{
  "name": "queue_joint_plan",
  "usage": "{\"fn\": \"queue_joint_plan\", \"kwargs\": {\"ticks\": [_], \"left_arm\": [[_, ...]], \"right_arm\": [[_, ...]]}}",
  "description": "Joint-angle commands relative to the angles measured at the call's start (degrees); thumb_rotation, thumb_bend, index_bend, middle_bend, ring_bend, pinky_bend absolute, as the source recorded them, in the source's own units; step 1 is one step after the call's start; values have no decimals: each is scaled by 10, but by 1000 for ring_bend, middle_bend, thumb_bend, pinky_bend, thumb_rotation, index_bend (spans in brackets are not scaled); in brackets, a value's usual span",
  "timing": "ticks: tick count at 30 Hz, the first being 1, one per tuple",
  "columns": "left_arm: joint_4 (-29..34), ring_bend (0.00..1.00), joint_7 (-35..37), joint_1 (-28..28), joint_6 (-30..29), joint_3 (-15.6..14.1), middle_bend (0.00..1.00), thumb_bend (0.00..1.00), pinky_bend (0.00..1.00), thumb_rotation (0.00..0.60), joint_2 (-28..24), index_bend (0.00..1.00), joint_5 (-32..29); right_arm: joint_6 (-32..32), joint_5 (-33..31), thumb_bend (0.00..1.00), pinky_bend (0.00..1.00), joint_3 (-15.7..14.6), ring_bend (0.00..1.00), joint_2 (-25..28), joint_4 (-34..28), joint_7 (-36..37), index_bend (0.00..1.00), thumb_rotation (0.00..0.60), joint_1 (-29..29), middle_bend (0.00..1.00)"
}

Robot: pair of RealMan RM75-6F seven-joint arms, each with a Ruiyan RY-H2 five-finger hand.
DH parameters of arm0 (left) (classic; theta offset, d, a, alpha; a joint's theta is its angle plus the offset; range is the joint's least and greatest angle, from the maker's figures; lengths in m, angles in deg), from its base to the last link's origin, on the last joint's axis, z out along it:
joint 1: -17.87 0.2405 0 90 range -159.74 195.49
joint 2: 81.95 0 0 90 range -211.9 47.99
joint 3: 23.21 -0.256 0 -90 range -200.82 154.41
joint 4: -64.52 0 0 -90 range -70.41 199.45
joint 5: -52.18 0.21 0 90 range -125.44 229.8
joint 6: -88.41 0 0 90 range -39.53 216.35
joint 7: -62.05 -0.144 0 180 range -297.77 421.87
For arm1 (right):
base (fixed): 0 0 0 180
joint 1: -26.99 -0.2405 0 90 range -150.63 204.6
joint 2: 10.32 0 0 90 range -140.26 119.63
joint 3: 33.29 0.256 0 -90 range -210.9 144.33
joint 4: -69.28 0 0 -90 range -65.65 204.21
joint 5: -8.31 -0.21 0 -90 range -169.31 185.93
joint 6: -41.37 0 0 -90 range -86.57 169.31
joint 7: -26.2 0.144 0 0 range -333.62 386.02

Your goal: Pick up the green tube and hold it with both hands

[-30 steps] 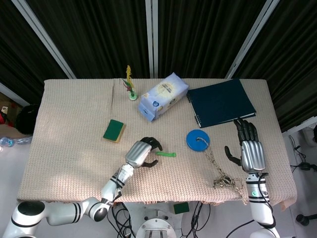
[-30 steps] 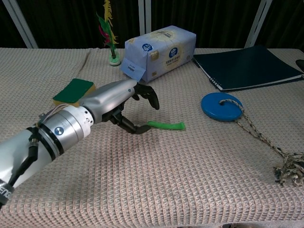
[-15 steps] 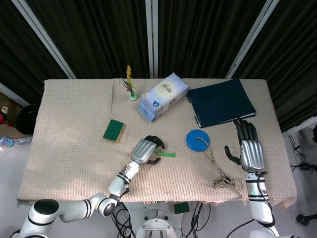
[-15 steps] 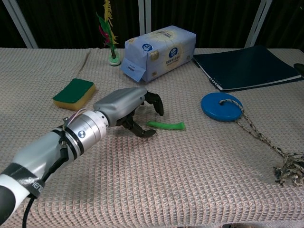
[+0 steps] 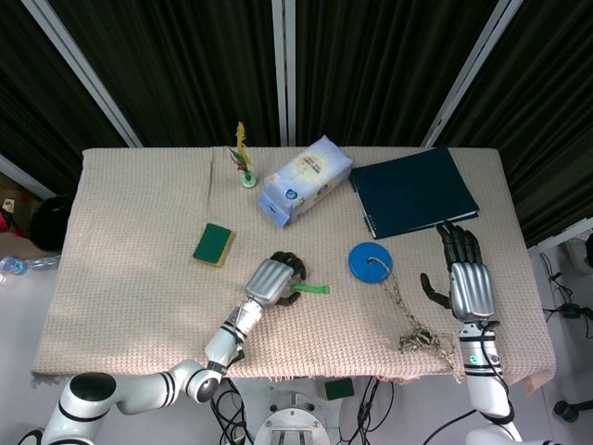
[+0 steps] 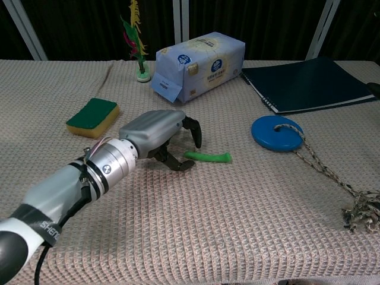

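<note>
— Green tube [image 6: 208,157] is lying flat on the beige woven cloth covering the counter [image 6: 237,225], its near end just under the left hand [image 6: 163,139]'s curled fingers.

— What is changing?

— Over the last second that hand has been sliding forward and settling lower; its fingers are arching over the tube's end, not yet pinching it. A close-and-lift looks next.

— And the right hand [image 5: 468,278]?

— Held flat above the counter, fingers spread, holding nothing, well apart from the tube.

— Room?

— Blue disc [image 6: 278,133] with its rope is sitting beyond the tube's far end; tissue pack [image 6: 199,58] behind the left hand; sponge [image 6: 92,117] beside it. Counter edges are far off.
</note>
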State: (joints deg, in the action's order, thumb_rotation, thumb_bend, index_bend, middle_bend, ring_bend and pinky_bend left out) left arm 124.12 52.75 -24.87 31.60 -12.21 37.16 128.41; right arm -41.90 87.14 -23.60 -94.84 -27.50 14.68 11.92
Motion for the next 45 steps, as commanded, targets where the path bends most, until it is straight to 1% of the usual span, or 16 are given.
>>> {"fn": "queue_joint_plan", "kwargs": {"ticks": [1,25,29,36,45], "left_arm": [[2,224,-1,1,2,0,323,274,231,600,-2,456,-2],[-11,224,6,-9,15,5,335,279,233,600,5,515,-9],[-12,224,7,-10,17,6,345,303,233,600,5,541,-10],[-14,224,9,-12,20,5,345,312,233,600,7,544,-10],[0,224,28,-10,15,8,350,369,236,600,1,562,-9]], "right_arm": [[2,0,329,0,0,0,-1,0,-1,0,600,0,0],[16,-6,341,0,-1,0,-5,7,-5,0,600,-2,0],[19,-6,343,0,-1,0,-7,9,-4,0,600,-3,0],[19,-7,346,0,0,0,-7,11,-5,0,600,-2,0],[22,-5,346,0,-2,0,-6,11,-3,0,600,-3,0]]}}
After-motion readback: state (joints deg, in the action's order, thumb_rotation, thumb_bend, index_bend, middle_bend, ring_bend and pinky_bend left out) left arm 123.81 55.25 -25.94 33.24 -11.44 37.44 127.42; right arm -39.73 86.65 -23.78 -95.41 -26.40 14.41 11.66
